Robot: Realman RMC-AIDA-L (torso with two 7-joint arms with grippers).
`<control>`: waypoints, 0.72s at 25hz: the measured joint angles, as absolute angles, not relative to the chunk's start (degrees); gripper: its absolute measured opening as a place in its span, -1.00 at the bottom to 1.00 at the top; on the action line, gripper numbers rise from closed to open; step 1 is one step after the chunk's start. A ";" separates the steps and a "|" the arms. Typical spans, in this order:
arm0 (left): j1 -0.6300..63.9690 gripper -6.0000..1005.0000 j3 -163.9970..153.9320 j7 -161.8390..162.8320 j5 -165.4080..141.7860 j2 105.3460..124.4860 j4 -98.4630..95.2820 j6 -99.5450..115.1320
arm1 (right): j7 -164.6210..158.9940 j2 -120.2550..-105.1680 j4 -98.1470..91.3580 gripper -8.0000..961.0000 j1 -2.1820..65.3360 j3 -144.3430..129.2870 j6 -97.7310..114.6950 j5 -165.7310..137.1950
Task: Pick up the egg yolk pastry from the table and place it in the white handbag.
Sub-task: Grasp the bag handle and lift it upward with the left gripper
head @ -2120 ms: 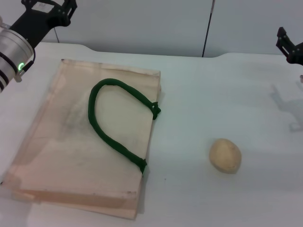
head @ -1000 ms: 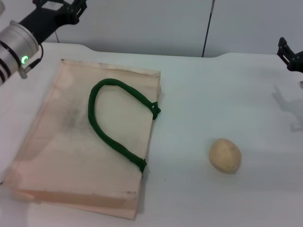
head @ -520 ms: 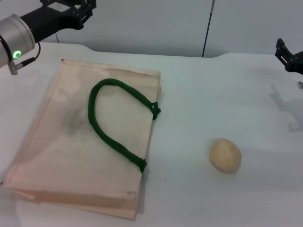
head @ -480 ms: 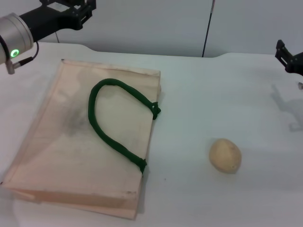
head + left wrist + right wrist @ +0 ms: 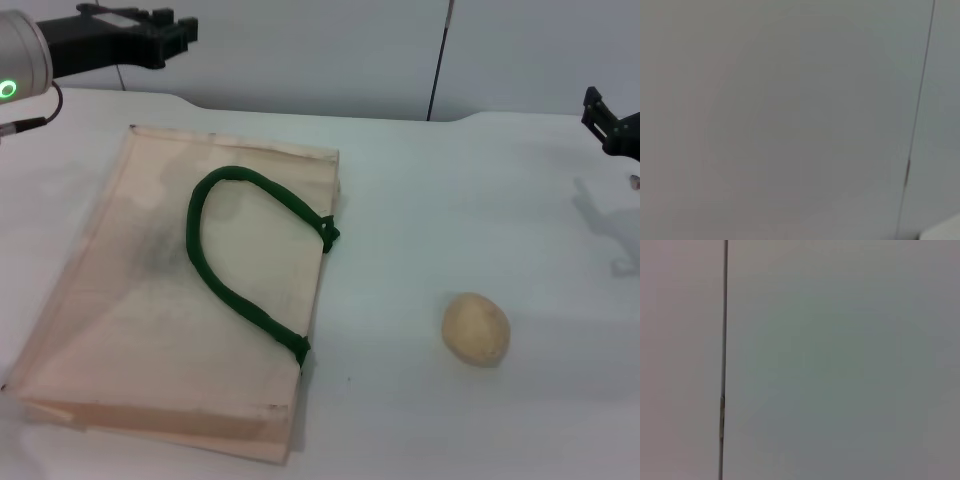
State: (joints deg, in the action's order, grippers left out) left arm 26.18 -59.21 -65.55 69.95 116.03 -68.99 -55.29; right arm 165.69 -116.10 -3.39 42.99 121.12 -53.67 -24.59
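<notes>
Where it sits alone, the egg yolk pastry (image 5: 477, 329) is round, matte tan.

Setting reads as a lab or test cell rather than a home or shop — a plain, matte white tabletop (image 5: 420, 200) with a rounded notch in its far edge, backed by a bare pale grey panelled wall (image 5: 320, 50) split by two thin dark seams. Both wrist views show only that same featureless grey panelling and a seam. No furnishing, signage or decoration shows; the surfaces are staged and uniform — consistent with a robot test bench, exact kind undetermined
</notes>
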 joint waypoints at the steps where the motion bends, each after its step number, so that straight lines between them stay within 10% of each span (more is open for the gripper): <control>1: 26.48 -0.35 -59.18 -63.52 67.77 115.95 -69.83 -56.31 | 165.69 -116.10 -3.43 0.58 43.03 121.11 -53.67 -24.58; 18: 37.61 -0.23 -50.22 -48.73 45.20 114.94 -67.59 -74.00 | 164.89 -116.10 -3.34 0.58 43.24 121.11 -53.76 -24.57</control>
